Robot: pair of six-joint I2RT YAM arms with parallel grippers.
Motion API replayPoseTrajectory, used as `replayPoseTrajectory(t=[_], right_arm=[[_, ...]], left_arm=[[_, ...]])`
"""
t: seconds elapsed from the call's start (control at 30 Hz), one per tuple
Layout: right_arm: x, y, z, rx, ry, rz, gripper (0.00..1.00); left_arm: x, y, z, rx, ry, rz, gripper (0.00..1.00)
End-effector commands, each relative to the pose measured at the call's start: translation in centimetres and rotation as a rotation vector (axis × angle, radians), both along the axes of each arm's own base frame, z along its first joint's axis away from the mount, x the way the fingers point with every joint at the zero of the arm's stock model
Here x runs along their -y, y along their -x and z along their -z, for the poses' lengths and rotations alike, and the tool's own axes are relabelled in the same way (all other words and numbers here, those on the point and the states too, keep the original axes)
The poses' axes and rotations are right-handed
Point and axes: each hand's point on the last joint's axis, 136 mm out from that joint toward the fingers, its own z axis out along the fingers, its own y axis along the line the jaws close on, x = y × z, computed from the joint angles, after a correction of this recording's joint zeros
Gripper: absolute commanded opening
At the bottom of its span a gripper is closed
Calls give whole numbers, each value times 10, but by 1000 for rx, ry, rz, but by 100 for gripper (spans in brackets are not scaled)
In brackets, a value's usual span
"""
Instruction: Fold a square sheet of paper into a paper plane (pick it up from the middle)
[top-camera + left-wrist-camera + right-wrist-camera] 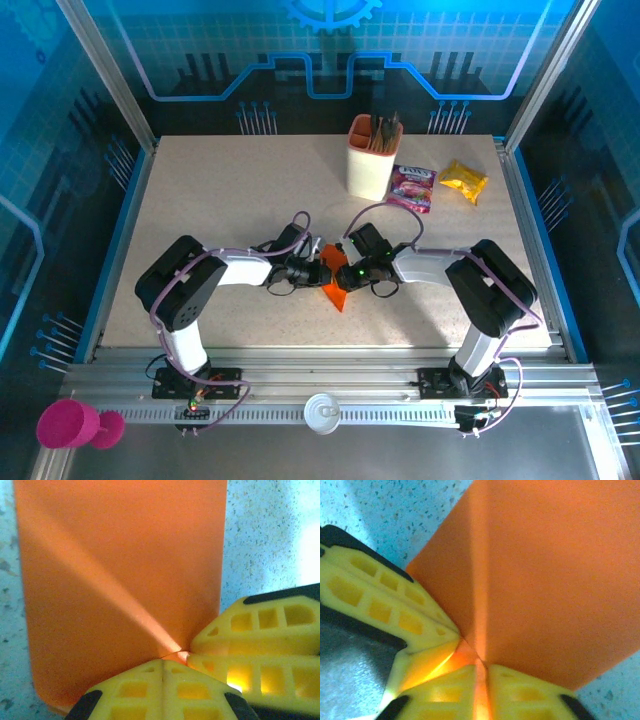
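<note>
We see two arms of one build. The left arm [245, 268] and the right arm [425, 265] each carry a white forearm link between bulky, rounded black joint housings, and each stands on a small black base [195, 380]. Lilac cables [386, 206] loop along both (a tiny green light [358, 270] glows on the right wrist). Up close, we find the left gripper's fingers [135, 700] and the right gripper's fingers [520, 700] moulded in yellow plastic, pierced by rows of rectangular cut-outs and backed in black.
</note>
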Motion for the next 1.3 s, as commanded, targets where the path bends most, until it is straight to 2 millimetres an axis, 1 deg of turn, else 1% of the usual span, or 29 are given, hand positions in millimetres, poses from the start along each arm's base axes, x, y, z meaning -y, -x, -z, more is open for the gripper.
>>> replayPoseTrajectory(t=[0.0, 0.03, 0.1, 0.23, 0.33, 0.4, 0.5, 0.6, 0.7, 0.77, 0.97, 1.07, 1.27], right_arm=[[23, 10, -10, -52, 53, 51, 24], [21, 10, -20, -43, 27, 55, 24], [17, 13, -32, -38, -18, 60, 23], [8, 26, -48, -38, -92, 61, 10], [-1, 37, -52, -43, -128, 50, 2], [-7, 44, -50, -49, -131, 40, 0], [-18, 50, -47, -52, -131, 23, 0], [-27, 52, -42, -60, -126, 7, 0], [-32, 47, -40, -58, -125, 6, 0], [-33, 44, -40, -54, -123, 10, 0], [-33, 39, -28, -77, -126, 18, 0], [-34, 39, -30, -84, -158, 22, 0], [-31, 34, -31, -115, -227, 59, 0]], left_arm=[[-14, 9, 25, -46, -63, -17, 0], [-15, 11, 26, -51, -65, -19, 0], [-15, 11, 26, -51, -62, -22, 0], [-15, 12, 27, -51, -62, -24, 0], [-16, 11, 27, -52, -63, -27, 0], [-16, 12, 26, -51, -63, -26, 0], [-16, 11, 26, -51, -64, -27, 0], [-15, 11, 25, -49, -62, -25, 0], [-15, 10, 24, -46, -61, -25, 0], [-15, 11, 23, -45, -59, -27, 0], [-16, 13, 22, -43, -49, -28, 0], [-17, 15, 23, -45, -47, -29, 0], [-18, 17, 24, -42, -44, -30, 0]])
